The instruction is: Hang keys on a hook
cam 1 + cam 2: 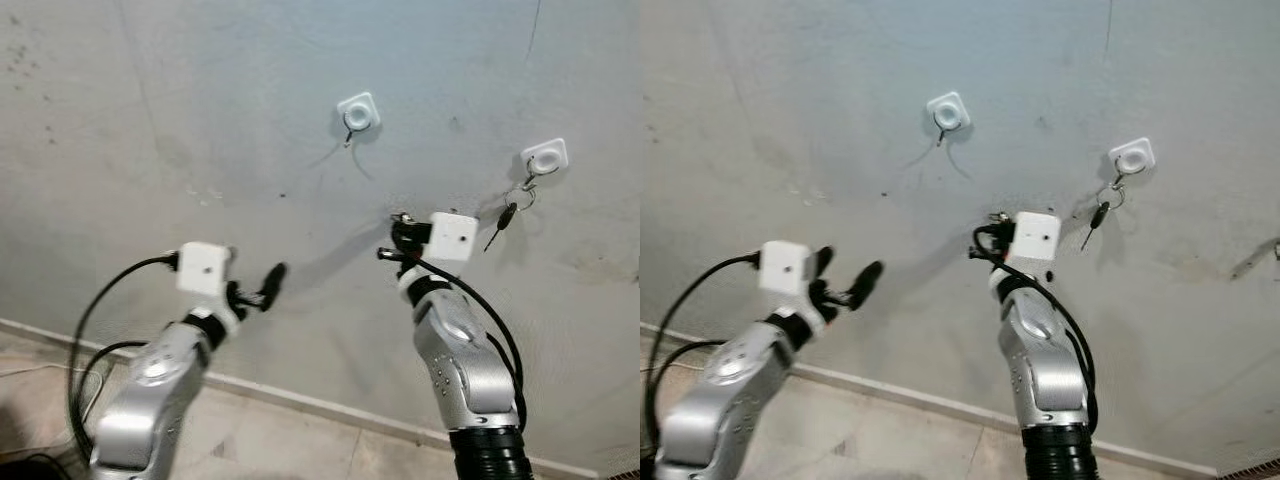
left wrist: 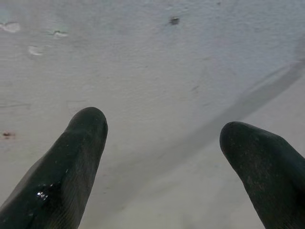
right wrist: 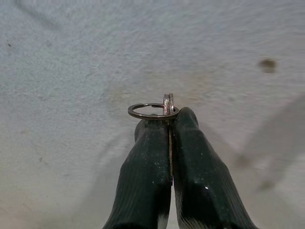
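Poking from right gripper (image 3: pixel 170 125), key ring (image 3: pixel 151 111) lying flat

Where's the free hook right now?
The free hook is on the wall, above and left of the right gripper, which pinches a key ring. The other hook, to its right, already holds keys.

Hook (image 1: pixel 358 112) left of hook (with keys) (image 1: pixel 545 157).

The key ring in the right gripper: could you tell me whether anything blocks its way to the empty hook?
Nothing visible does. The right gripper pinches the key ring below the empty hook, with bare wall between them. The other hook already holds keys.
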Robot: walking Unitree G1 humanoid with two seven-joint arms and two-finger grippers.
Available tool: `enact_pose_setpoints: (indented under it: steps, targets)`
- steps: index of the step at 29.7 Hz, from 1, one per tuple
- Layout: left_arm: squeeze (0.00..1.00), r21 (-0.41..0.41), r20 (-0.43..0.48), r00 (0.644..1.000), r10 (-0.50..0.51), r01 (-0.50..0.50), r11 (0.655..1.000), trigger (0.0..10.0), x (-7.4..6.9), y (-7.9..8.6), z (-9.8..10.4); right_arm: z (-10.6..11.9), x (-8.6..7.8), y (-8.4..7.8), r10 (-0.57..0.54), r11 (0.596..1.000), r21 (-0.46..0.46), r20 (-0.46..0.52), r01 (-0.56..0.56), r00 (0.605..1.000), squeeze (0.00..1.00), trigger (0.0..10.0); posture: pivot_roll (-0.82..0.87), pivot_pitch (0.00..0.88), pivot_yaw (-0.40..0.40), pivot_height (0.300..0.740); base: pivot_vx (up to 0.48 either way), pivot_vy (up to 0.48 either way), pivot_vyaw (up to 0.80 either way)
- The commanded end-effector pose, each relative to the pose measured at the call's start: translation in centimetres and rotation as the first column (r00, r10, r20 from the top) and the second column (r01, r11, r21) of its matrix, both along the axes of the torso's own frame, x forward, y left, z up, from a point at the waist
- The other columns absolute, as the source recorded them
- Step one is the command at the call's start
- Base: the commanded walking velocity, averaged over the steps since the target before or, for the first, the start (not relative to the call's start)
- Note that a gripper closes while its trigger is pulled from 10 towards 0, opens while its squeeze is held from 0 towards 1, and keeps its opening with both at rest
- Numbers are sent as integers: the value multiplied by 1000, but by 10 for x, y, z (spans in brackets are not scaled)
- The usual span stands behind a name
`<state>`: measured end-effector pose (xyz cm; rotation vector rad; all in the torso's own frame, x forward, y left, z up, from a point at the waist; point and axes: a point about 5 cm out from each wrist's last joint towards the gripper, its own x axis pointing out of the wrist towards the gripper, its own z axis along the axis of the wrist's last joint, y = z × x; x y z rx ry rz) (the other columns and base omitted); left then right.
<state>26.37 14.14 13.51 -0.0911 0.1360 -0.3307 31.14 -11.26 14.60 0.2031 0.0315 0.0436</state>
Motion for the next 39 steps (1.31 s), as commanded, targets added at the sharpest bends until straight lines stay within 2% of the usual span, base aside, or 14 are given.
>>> enact_pose_setpoints:
  steps: [1,9,14,15,17,18,22,25,30,35,39]
  targets:
    - [0,9,32,999,-32,32,999,10000,-2,-7,5,-2,-1,-3,-8,1000,-9,-6,8,1000,0,10000,214,50,-96,740,0,0,0]
    - [0,74,71,997,11,-17,997,10000,-8,4,8,0,-17,-2,67,998,-9,26,-66,997,0,10000,227,58,-98,740,0,0,0]
    - [0,128,102,994,34,-47,991,10000,-17,15,11,8,-37,11,238,971,-12,62,-238,969,0,10000,223,64,-91,740,0,0,0]
    - [0,128,102,994,34,-47,991,10000,-17,15,11,8,-37,11,238,971,-12,62,-238,969,0,10000,223,64,-91,740,0,0,0]
    - [0,168,114,993,30,-49,985,10000,-24,21,11,23,-49,35,421,906,-14,125,-423,899,0,10000,223,64,-89,740,0,0,0]
    - [0,168,114,993,30,-49,985,10000,-24,21,11,23,-49,35,421,906,-14,125,-423,899,0,10000,223,64,-89,740,0,0,0]
    - [0,194,135,991,14,-41,980,10000,-27,22,15,41,-50,53,491,865,5,194,-501,849,0,10000,237,64,-80,740,0,0,0]
    - [0,193,160,987,-16,-15,981,10000,-26,19,23,59,-40,61,477,866,21,266,-500,837,0,10000,247,61,-82,740,0,0,0]
    - [0,178,192,980,-50,16,984,10000,-20,12,33,79,-25,62,398,909,-30,352,-415,847,0,10000,257,54,-84,740,0,0,0]
    - [0,166,206,977,-63,28,986,10000,-18,8,37,89,-18,61,361,925,-35,383,-377,850,0,10000,261,50,-86,740,0,0,0]
    - [0,147,198,979,-56,27,989,10000,-16,7,37,93,-15,61,346,935,-74,399,-346,849,0,10000,262,46,-88,740,0,0,0]
